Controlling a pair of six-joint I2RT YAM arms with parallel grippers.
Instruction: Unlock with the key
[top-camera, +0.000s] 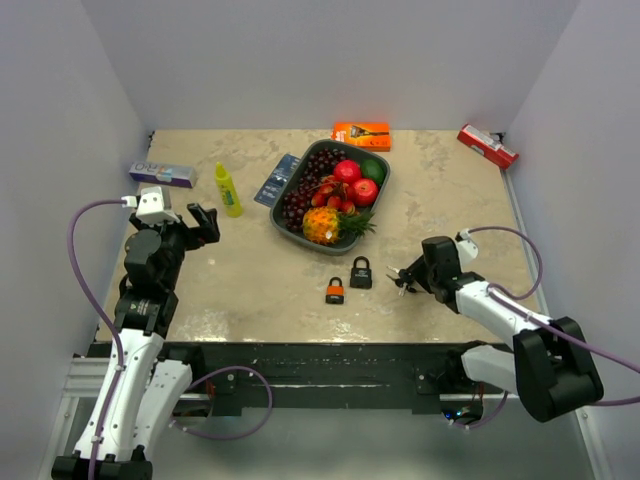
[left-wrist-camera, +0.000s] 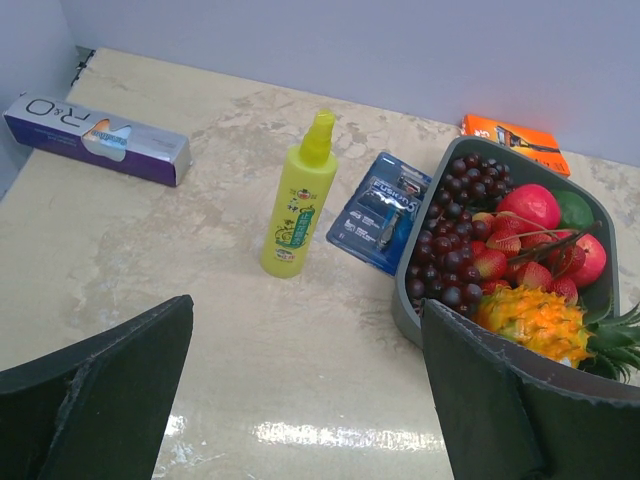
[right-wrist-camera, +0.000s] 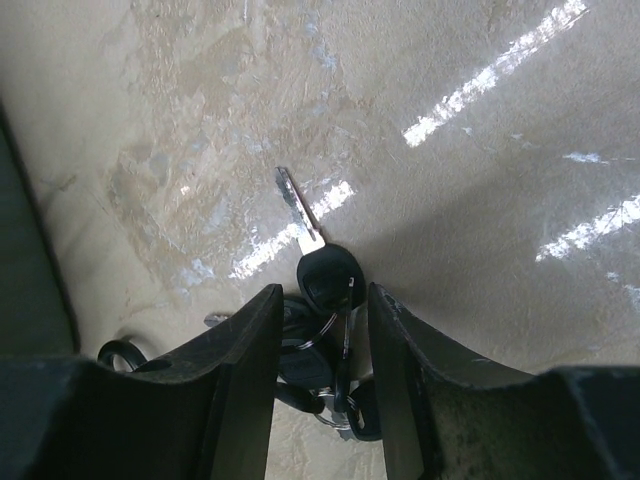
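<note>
A bunch of black-headed keys (right-wrist-camera: 328, 278) lies on the table, one silver blade pointing away from me. My right gripper (right-wrist-camera: 323, 300) is low over it with a finger on each side of the key heads and narrow gaps still showing. In the top view this gripper (top-camera: 405, 275) sits just right of two padlocks, a black one (top-camera: 361, 272) and an orange one (top-camera: 335, 291), both lying flat with shackles closed. My left gripper (top-camera: 205, 222) hangs wide open over the left side of the table, with nothing between its fingers (left-wrist-camera: 120, 380).
A grey tray (top-camera: 283, 228) of fruit stands behind the padlocks. A yellow spray bottle (top-camera: 228, 190), a blue razor pack (top-camera: 270, 180) and a toothpaste box (top-camera: 162, 174) are at the back left. An orange box (top-camera: 361, 135) and a red box (top-camera: 487, 146) lie by the back wall.
</note>
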